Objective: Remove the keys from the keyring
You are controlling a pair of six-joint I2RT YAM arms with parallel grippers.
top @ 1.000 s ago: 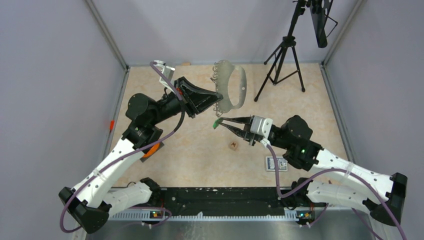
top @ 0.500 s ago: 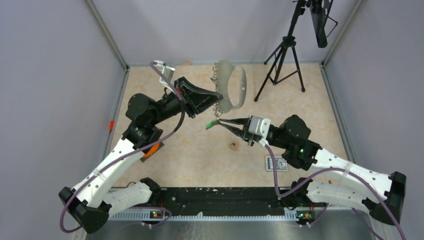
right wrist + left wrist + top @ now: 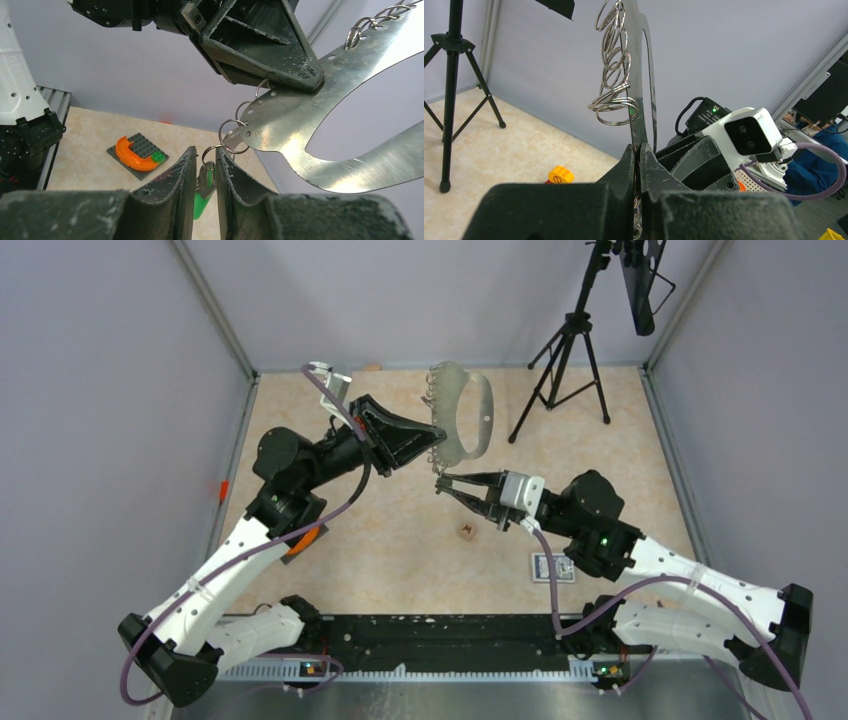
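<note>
A: Status? L pincer [image 3: 432, 443] was clamped tight on keyring [image 3: 482, 418], held up off the surface [image 3: 400, 550].

B: R pincer [image 3: 205, 155] sat narrow round green key [image 3: 201, 204], just under keyring's holed edge. Couldn't tell if pinching or only bracketing.

A: Key off?

B: No, it looked hooked to a split ring [image 3: 221, 134] in that edge. No key seen lying free; other keys not made out. Judged: green key's removal underway, not done.

Bright, even light, soft shadows; glare on the keyring [image 3: 300, 120]; wrist views blurred up close
</note>
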